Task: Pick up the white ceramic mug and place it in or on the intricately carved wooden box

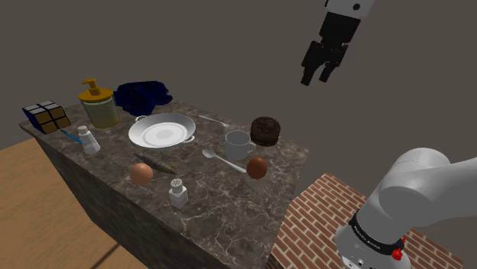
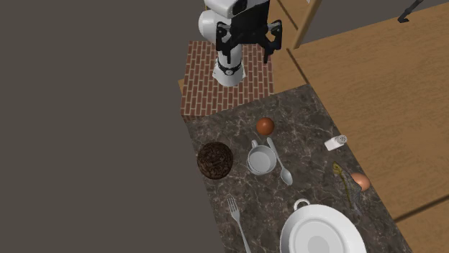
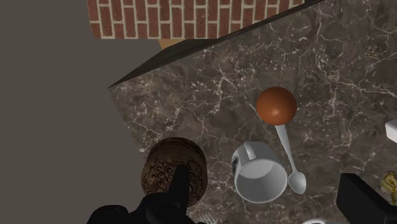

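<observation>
While my fingers [image 3: 181, 191] hang wide apart over it, I count one white mug [image 1: 239, 144] on the surface [image 1: 222, 206], just beside one carved round box [image 1: 265, 131]; the shoulder view adds a second shaker [image 1: 89, 141] and one puzzle cube [image 1: 47, 116].

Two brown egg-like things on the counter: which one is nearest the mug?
The darker, reddish-brown one, right beside the mug at the spoon's handle end. The paler one lies farther off, near the shaker.

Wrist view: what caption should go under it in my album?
Open pincer hangs over a white mug, beside a dark carved round box, on a veined table.
</observation>
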